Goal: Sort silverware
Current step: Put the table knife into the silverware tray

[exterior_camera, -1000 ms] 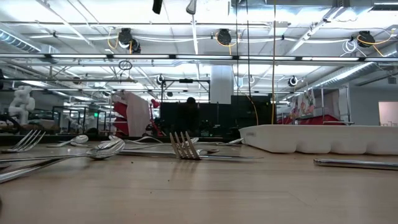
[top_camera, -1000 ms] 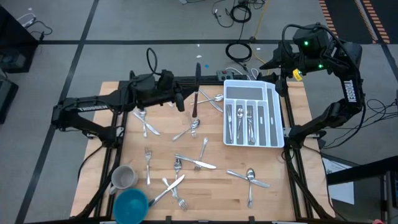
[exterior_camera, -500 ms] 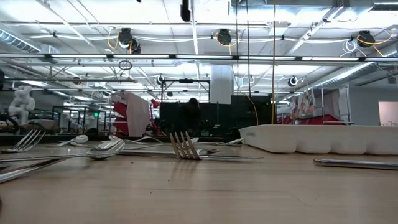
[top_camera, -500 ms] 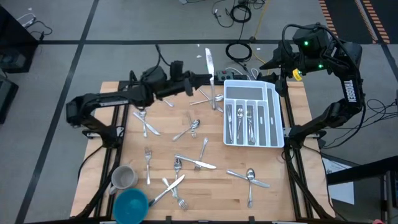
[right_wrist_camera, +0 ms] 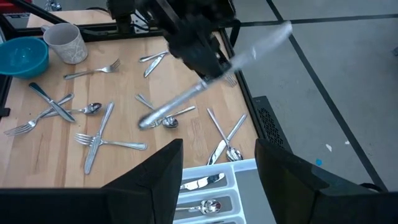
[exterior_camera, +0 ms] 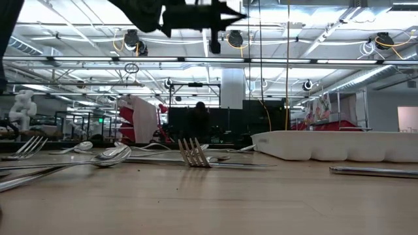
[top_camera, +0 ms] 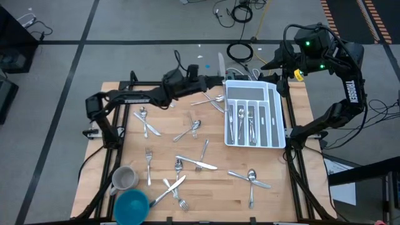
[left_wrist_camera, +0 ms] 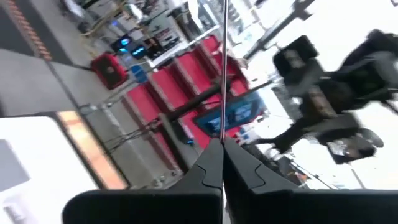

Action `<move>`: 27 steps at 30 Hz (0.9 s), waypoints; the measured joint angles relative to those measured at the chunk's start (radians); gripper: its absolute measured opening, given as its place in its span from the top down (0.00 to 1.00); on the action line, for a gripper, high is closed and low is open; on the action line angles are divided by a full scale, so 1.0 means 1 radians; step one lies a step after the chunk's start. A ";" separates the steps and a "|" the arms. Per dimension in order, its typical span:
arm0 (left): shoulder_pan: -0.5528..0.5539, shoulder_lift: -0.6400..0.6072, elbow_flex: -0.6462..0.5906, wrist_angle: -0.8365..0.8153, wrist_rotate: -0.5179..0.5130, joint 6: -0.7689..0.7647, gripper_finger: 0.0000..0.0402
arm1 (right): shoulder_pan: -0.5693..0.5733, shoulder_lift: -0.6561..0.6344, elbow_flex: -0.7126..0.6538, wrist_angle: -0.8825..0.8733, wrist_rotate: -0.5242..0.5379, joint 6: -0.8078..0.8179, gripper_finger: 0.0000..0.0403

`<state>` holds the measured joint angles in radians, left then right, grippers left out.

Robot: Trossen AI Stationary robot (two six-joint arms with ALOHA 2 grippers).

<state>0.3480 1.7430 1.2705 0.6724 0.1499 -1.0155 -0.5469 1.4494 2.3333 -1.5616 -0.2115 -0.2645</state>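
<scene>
Your left gripper (top_camera: 211, 80) is up off the table (top_camera: 212, 187), near the far left corner of the white tray (top_camera: 279, 115), its fingers (left_wrist_camera: 239, 168) clamped on a knife (top_camera: 221, 65). More silverware (top_camera: 197, 164) lies scattered over the table, and some pieces sit in the tray's compartments. Your right gripper (right_wrist_camera: 214, 168) waits beyond the tray's far right corner, fingers (right_wrist_camera: 155, 180) apart.
</scene>
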 joint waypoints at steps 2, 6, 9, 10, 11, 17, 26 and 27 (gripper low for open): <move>0.008 0.025 0.000 0.000 -0.001 -0.002 1.00 | 0.000 0.000 0.000 0.000 0.000 0.000 0.52; 0.021 0.077 0.000 -0.005 0.007 -0.041 1.00 | 0.000 0.000 0.000 0.000 0.000 -0.001 0.52; 0.026 0.120 0.000 -0.009 0.012 -0.079 1.00 | 0.000 0.000 0.000 0.000 0.000 -0.002 0.52; 0.027 0.134 0.000 -0.006 0.014 -0.079 1.00 | 0.000 0.000 0.000 0.000 0.000 -0.001 0.52; 0.027 0.147 0.003 -0.005 0.019 -0.080 1.00 | 0.000 0.000 0.000 0.000 0.000 -0.002 0.52; 0.024 0.234 0.024 -0.008 0.034 -0.106 1.00 | 0.000 0.000 0.000 0.000 0.000 -0.002 0.52; -0.012 0.348 0.057 -0.020 0.043 -0.106 1.00 | 0.000 0.000 0.000 -0.008 0.000 -0.002 0.52; -0.016 0.355 0.057 -0.036 0.039 -0.106 1.00 | 0.000 0.000 0.000 -0.008 0.000 -0.002 0.52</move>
<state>0.3323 2.0981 1.3273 0.6362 0.1893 -1.1214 -0.5471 1.4494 2.3333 -1.5700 -0.2114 -0.2665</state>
